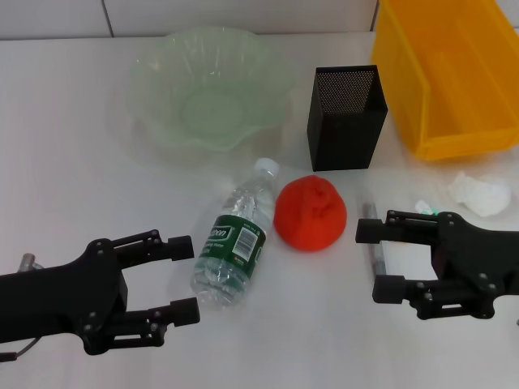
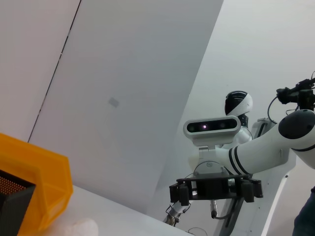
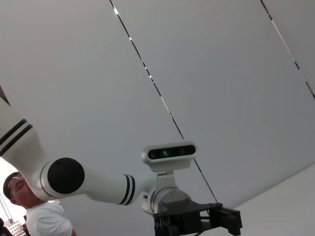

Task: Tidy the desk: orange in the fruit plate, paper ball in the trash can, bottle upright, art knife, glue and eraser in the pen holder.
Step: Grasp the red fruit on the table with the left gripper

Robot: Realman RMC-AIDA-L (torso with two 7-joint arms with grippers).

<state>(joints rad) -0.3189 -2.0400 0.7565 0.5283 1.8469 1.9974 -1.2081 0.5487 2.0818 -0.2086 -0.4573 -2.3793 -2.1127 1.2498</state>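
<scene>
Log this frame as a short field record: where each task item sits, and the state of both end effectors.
orange: on the desk, beside the bottle, not in the fruit plate
bottle: lying on its side, cap toward the plate
paper ball: on the desk, in front of the trash can
pen holder: upright, nothing seen inside
glue: on the desk, under the right end effector
art knife: mostly hidden
eraser: not visible
left end effector: open, near the bottle
right end effector: open

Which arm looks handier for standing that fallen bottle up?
The left. Its open hand sits right beside the lying bottle, while the right hand is beyond the orange.
</scene>
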